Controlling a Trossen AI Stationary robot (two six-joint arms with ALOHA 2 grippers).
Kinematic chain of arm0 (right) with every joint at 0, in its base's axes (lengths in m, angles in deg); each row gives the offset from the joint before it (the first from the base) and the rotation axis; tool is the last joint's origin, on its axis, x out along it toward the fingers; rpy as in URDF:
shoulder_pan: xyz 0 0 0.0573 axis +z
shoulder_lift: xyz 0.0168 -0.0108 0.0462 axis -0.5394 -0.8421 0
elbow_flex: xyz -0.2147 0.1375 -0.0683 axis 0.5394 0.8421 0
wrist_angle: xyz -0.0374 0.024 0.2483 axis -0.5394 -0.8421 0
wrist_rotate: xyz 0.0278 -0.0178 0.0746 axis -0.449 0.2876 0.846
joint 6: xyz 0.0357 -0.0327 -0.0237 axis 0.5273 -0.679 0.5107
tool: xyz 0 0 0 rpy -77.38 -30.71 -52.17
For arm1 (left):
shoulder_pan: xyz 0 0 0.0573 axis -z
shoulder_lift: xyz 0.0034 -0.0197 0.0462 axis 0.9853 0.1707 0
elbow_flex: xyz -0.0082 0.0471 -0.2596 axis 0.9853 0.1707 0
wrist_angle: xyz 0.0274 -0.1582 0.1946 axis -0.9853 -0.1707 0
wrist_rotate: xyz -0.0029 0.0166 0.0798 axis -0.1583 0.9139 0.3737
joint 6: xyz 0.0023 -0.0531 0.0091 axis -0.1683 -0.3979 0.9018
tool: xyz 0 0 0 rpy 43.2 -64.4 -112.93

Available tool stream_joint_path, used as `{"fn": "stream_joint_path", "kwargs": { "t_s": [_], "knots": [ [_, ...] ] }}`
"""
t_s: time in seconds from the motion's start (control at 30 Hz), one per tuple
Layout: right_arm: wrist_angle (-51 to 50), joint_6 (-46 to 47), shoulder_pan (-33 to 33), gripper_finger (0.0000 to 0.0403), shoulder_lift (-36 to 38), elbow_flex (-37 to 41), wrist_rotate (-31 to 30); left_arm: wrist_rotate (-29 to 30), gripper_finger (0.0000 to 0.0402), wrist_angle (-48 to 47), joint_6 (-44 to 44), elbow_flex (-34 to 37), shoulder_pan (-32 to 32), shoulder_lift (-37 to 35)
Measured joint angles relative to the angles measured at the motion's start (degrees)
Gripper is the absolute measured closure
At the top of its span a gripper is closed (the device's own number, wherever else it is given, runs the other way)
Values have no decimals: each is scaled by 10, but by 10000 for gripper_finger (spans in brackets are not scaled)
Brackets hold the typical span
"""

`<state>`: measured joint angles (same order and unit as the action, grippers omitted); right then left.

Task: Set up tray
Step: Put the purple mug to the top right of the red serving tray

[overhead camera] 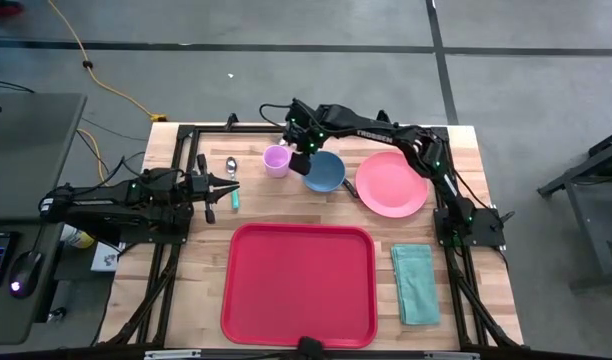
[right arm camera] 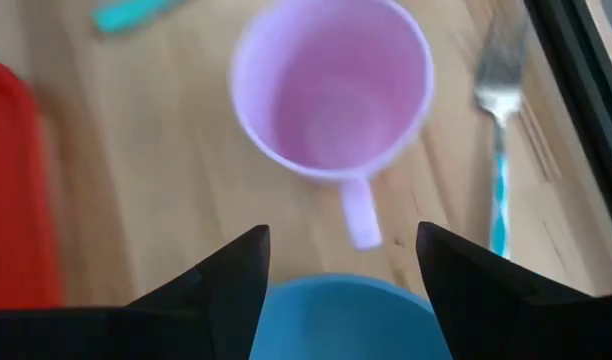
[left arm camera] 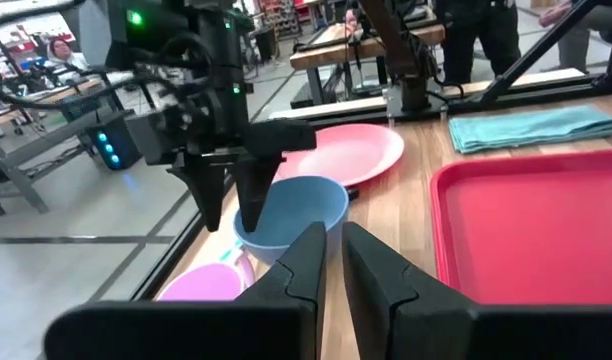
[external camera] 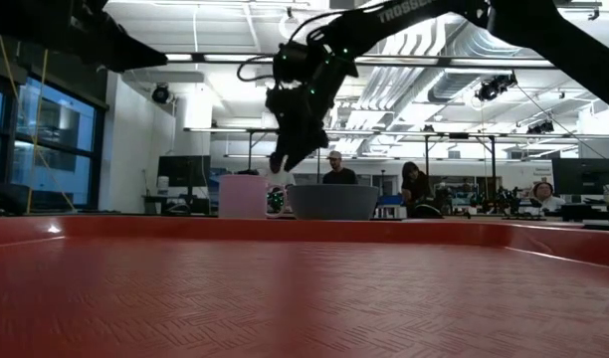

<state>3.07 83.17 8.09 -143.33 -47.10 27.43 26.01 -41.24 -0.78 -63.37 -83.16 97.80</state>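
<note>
The red tray (overhead camera: 298, 285) lies flat at the table's near middle. Behind it stand a pink cup (overhead camera: 276, 160), a blue bowl (overhead camera: 326, 172) and a round pink plate (overhead camera: 391, 183). My right gripper (overhead camera: 298, 155) hangs open above the gap between the cup (right arm camera: 331, 90) and the bowl's rim (right arm camera: 341, 315), its fingers slanting down and touching neither. In the low view its tips (external camera: 282, 164) stay above the cup's top (external camera: 243, 196). At the table's left, my left gripper (left arm camera: 334, 260) points level toward the bowl, its fingers a narrow gap apart with nothing between them.
A teal-handled spoon lies just in front of my left gripper. A fork (right arm camera: 501, 130) lies on the far side of the cup. Right of the tray lies a folded teal napkin (overhead camera: 416, 283). People sit in the room beyond the table.
</note>
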Motion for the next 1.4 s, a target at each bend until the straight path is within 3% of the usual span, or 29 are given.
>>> {"fn": "stream_joint_path", "kwargs": {
  "t_s": [0.3, 0.6, 1.0, 1.4],
  "knots": [
    [52, 4, -10, 171, 0, 50, 11, 0, 334, -6, 0, 0, 0, 0],
    [95, -1, -9, 171, -12, 51, 22, 0, 334, -6, 1, 0, 0, 0],
    [83, -11, 2, 171, -45, 51, 41, 0, 334, -7, -1, 0, 0, 0],
    [94, -33, 10, 185, -46, 49, -15, 0, 334, -7, -1, 0, 0, 0]
  ]
}}
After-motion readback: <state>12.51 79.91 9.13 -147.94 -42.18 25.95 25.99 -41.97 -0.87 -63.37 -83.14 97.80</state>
